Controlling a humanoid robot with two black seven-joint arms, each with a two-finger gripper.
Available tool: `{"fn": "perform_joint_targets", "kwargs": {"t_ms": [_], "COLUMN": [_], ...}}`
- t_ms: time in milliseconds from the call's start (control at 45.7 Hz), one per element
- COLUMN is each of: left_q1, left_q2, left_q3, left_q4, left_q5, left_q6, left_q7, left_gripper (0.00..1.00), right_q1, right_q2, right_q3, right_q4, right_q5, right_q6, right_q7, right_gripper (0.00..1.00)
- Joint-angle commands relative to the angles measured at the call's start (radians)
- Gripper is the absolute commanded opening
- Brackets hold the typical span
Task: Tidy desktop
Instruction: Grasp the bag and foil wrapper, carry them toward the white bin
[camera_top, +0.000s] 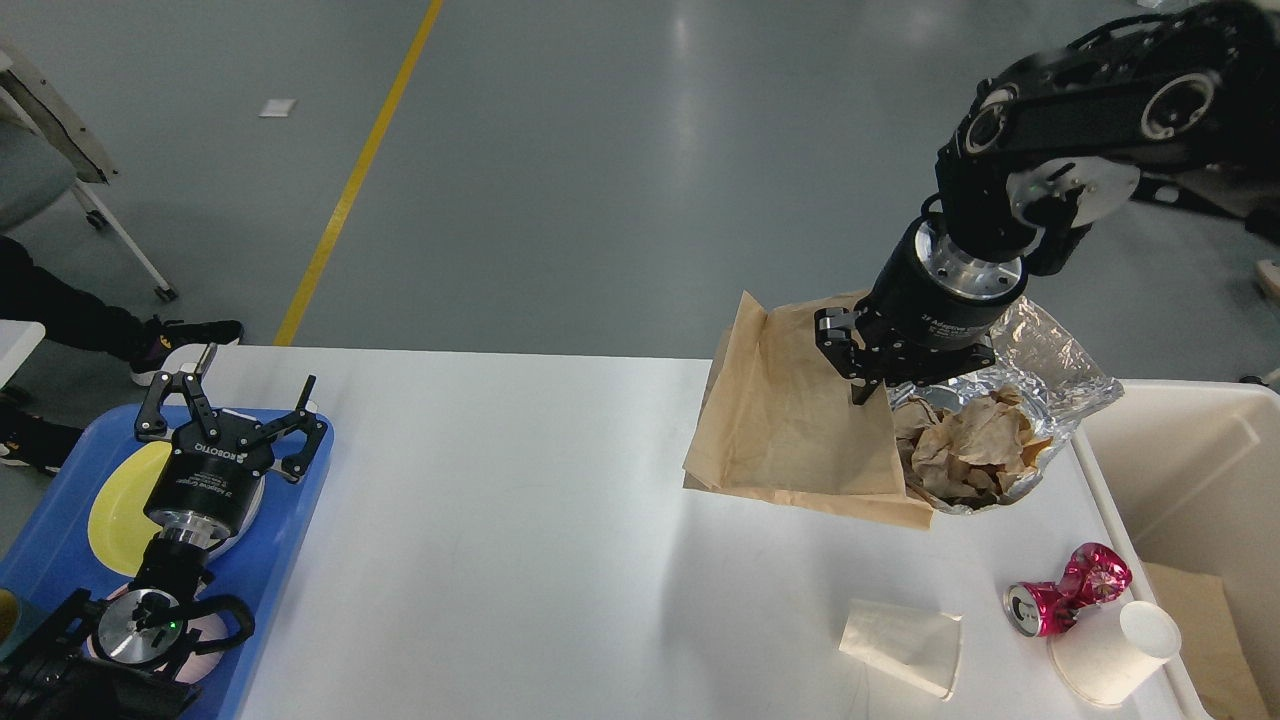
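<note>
While the right gripper pinches a bundle of tan paper bag and crumpled silver foil above the wide white desktop, likely bound for the beige plastic bin beside it; the left gripper hovers spread over the blue tray.

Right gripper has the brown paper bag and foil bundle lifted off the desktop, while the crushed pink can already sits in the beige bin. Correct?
Not quite. The head view shows the crushed pink can still lying on the desktop, beside the paper cups, not in the beige bin. The rest holds: the right gripper holds the brown paper bag and foil bundle lifted above the desktop.
</note>
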Motion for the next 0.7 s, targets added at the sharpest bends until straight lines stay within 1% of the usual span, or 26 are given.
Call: {"fn": "perform_joint_targets", "kwargs": {"t_ms": [0,153,241,306,678], "left_q1": [0.0,0.0,0.0,0.0,0.0], "left_q2": [0.0,0.002,0.0,0.0,0.002], "left_q3": [0.0,0.0,0.0,0.0,0.0], "left_q4": [0.0,0.0,0.0,0.0,0.0], "left_q5": [0.0,0.0,0.0,0.0,0.0], "left_q6": [0.0,0.0,0.0,0.0,0.0], "left_q7": [0.0,0.0,0.0,0.0,0.0], "left_gripper": [0.97,0.97,0.97,0.97,0.97], "right_q1": [0.131,0.303,0.369,0.381,0.377], "right_q2": [0.004,-0.004,-0.006,-0.012,-0.021], "right_q3": [-0.011,0.0,0.007,0.009,-0.005], "right_q4": [0.082,0.191,0.207,0.205,0.208], "right_q5": [0.003,0.006,0.009,0.009,0.009], "right_q6": [0.055,0.117,0.166,0.184,0.175], "right_q7": [0.002,0.009,0.009,0.009,0.011], "right_gripper": [0.0,0.0,0.0,0.0,0.0]}}
